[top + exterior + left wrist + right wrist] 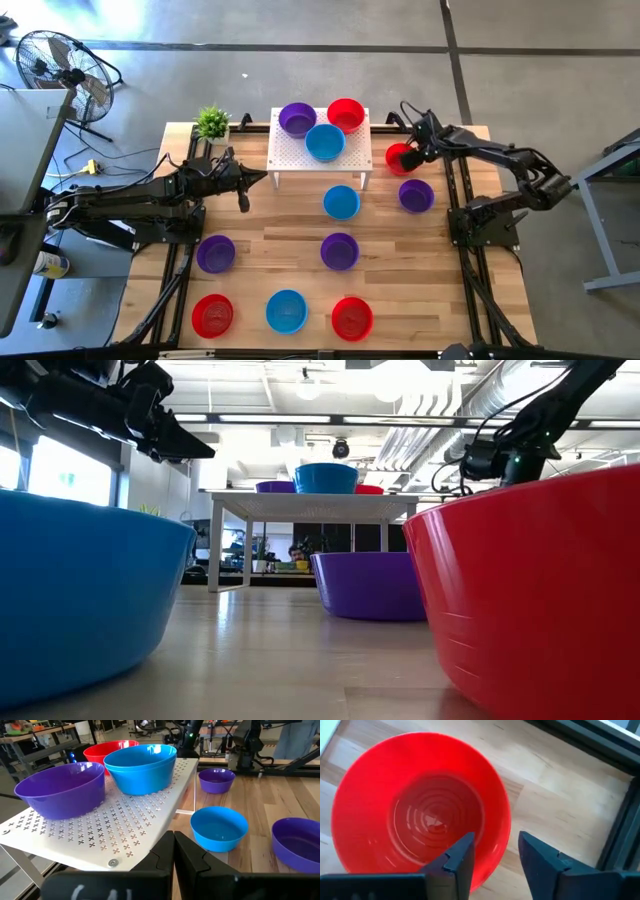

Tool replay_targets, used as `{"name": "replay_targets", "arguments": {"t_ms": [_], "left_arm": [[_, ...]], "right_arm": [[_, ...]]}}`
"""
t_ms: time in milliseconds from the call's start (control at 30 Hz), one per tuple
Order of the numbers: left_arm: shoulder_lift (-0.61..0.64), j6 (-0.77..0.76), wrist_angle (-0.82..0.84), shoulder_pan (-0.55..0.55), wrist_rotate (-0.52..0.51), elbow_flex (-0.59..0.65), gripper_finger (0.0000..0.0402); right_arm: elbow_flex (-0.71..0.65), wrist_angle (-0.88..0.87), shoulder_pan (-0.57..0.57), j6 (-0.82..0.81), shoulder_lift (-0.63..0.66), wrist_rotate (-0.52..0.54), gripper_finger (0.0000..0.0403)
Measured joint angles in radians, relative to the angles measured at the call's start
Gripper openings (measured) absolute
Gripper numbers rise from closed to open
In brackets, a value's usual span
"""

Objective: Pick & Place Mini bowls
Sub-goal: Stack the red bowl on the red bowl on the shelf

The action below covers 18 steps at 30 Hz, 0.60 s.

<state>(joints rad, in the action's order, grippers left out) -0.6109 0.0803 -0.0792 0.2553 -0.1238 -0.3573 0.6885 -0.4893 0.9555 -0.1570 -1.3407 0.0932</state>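
Note:
Four mini bowls stand on the white stand [300, 160]: purple [296, 119], red [346, 114] and two stacked blue [325, 142] ones. Several more rest on the wooden table, among them a blue one [341, 202], purple ones [416, 195] [339, 250] and a red one [400, 157] off the stand's right end. My right gripper [495, 852] is open above that red bowl [420, 805]; one finger [462, 852] stands inside its rim and the other outside. My left gripper [173, 851] is shut, hovering off the stand's left end [100, 835].
A near row of red [212, 315], blue [286, 311] and red [352, 318] bowls fills the high view's foreground. A purple bowl [215, 254] sits at the left. A small green plant [211, 122] stands at the far left corner. Bare wood lies between the bowls.

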Motion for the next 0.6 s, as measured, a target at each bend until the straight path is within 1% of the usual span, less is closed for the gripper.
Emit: {"name": "replay_targets", "arguments": {"t_ms": [167,300,433,600], "left_arm": [[0.0,0.0,0.0,0.0,0.0,0.0,0.0003],[0.0,0.0,0.0,0.0,0.0,0.0,0.0003],[0.0,0.0,0.0,0.0,0.0,0.0,0.0003],[0.0,0.0,0.0,0.0,0.0,0.0,0.0003]], "right_arm": [[-0.022,0.046,0.0,-0.022,0.0,-0.057,0.0177],[-0.04,0.06,0.0,-0.03,0.0,-0.079,0.0174],[-0.049,0.081,-0.006,-0.028,-0.001,-0.097,0.0141],[-0.051,0.089,-0.007,-0.043,-0.001,-0.156,0.0078]]}}
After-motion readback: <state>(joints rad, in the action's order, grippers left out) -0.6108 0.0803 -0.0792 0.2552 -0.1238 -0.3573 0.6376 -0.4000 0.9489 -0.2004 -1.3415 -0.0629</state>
